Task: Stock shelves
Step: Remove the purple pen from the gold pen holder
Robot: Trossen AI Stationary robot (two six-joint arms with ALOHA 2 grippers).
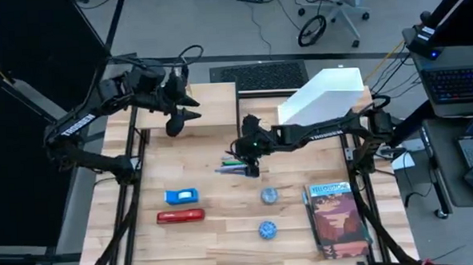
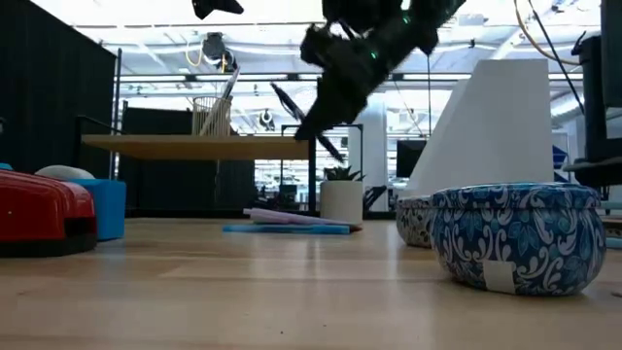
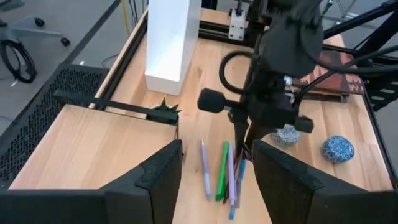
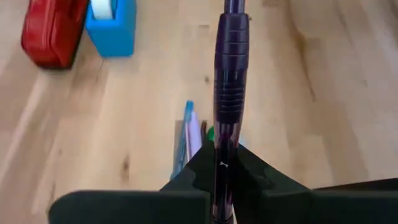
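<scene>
Your right claw (image 4: pixel 219 180) is clenched on a dark pen (image 4: pixel 227 93); only the right wrist view makes that plain, the pen running straight up between the two fingers. In the low view that pen (image 2: pixel 316 122) hangs tilted, clear of the table (image 2: pixel 292 292), above the loose pens (image 2: pixel 287 222) lying flat there. From above, the right claw (image 1: pixel 249 154) sits over that pen pile (image 1: pixel 236 166), between the wood shelf (image 1: pixel 189 110) and the white file holder (image 1: pixel 323 97).

Your left claw (image 1: pixel 180 115) hovers over the wood shelf with its fingers spread apart and nothing between them; the left wrist view confirms this, with the pens on the table in view beyond the parted fingers (image 3: pixel 158 180).

The white file holder stands upright at the table's far edge, just beside the shelf. Nearer you than the pens: a blue tape dispenser (image 1: pixel 182 196), a red stapler (image 1: pixel 181 216), two blue patterned bowls (image 1: pixel 267 229) and a book (image 1: pixel 336 218). The low view shows a small plant pot (image 2: pixel 340 199) beside the shelf.
</scene>
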